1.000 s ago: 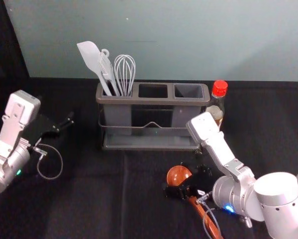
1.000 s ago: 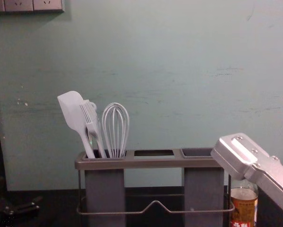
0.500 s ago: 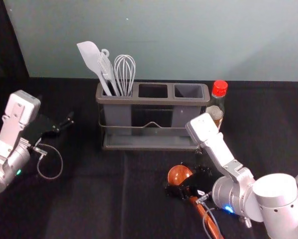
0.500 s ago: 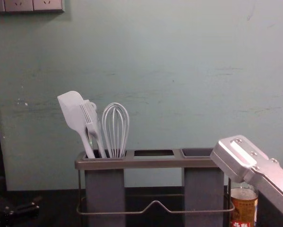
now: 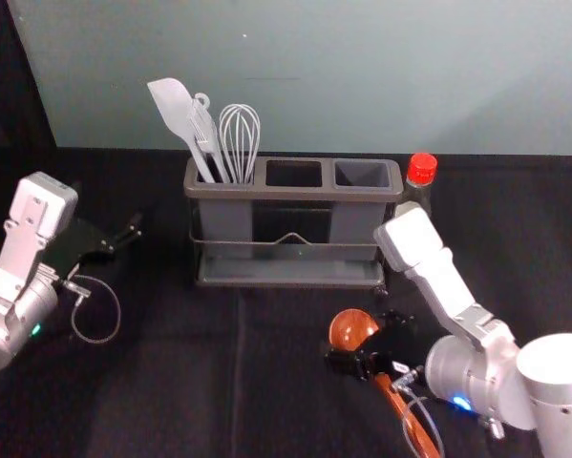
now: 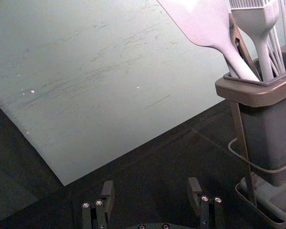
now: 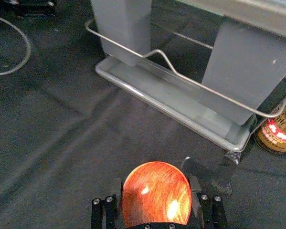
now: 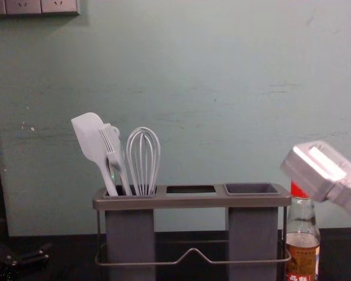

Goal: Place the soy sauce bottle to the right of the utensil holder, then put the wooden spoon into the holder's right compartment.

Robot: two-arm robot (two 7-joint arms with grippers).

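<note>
raised wooden spoon [image 5: 352, 329] rightward, near side of holder [image 5: 286, 194], clasped in part-open right gripper [image 7: 156, 181]; seemingly began final transfer. kept left gripper [image 6: 151, 182] wide, empty, at left.

In the head view, the black right hand [image 5: 358, 342] hides part of the reddish-brown wooden spoon [image 5: 349, 328] (the lower edge crops its handle); the white right arm [image 5: 450, 291] covers the red-capped glass bottle's [image 5: 422, 170] lower part.
</note>
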